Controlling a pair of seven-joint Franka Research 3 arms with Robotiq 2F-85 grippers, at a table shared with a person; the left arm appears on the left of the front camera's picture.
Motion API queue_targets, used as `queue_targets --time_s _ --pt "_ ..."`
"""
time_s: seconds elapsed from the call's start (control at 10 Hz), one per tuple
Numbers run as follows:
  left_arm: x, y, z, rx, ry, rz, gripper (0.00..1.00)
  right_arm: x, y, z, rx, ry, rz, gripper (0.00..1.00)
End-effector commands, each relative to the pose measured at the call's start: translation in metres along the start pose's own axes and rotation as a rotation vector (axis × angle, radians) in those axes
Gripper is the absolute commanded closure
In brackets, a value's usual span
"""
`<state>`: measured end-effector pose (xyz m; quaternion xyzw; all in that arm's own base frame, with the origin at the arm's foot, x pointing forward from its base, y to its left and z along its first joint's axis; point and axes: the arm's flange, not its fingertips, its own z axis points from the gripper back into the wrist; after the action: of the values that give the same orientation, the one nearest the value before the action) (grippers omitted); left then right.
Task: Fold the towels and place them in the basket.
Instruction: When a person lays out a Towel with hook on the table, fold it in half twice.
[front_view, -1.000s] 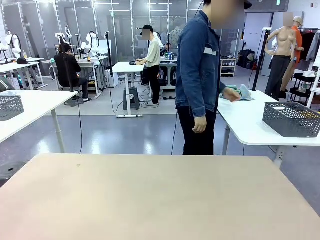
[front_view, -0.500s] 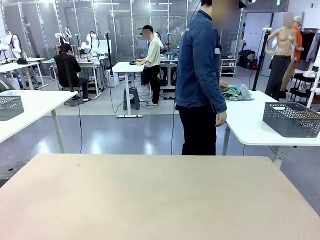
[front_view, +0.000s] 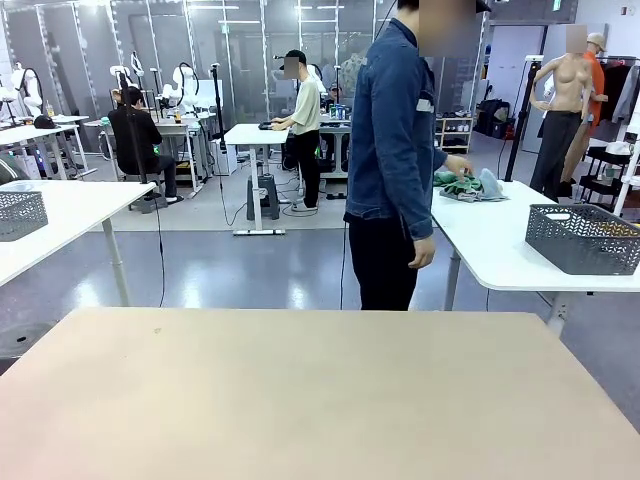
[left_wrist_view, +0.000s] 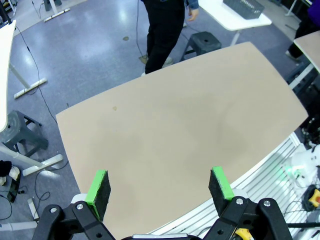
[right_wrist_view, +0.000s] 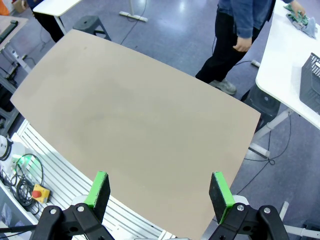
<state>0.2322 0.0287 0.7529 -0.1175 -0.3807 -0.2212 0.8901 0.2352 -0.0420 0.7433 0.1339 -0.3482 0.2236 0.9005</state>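
Observation:
The towels (front_view: 463, 185) lie in a crumpled green and grey-blue heap on a white side table (front_view: 490, 250) at the right, behind my beige table (front_view: 300, 400). A person in a denim jacket (front_view: 395, 130) stands there, turned away, with one hand on the heap. The dark grey mesh basket (front_view: 583, 238) stands on the same side table, nearer its right end. The towels (right_wrist_view: 300, 17) and a corner of the basket (right_wrist_view: 312, 82) also appear in the right wrist view. My left gripper (left_wrist_view: 159, 185) and my right gripper (right_wrist_view: 159, 190) hang open high above the beige table, nothing between their fingers.
A second grey mesh basket (front_view: 20, 213) sits on a white table at the left. Black stools (left_wrist_view: 202, 42) stand on the floor past the table's far edge. Cables and a red stop button (right_wrist_view: 36, 192) lie along the near side.
The person has shifted slightly left and brought a hand back onto the towel heap. Both grippers stay still and open.

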Motion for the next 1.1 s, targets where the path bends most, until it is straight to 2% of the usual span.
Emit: queue_targets --time_s 0.0,1.0 --pt "0.0012 -0.0002 -0.0008 -0.005 0.001 -0.003 0.00 -0.0008 0.0003 0.0010 0.003 -0.003 0.002 0.00" --pt "0.0012 -0.0002 -0.0008 -0.005 0.001 -0.003 0.00 -0.0008 0.0003 0.0010 0.003 -0.003 0.002 0.00"
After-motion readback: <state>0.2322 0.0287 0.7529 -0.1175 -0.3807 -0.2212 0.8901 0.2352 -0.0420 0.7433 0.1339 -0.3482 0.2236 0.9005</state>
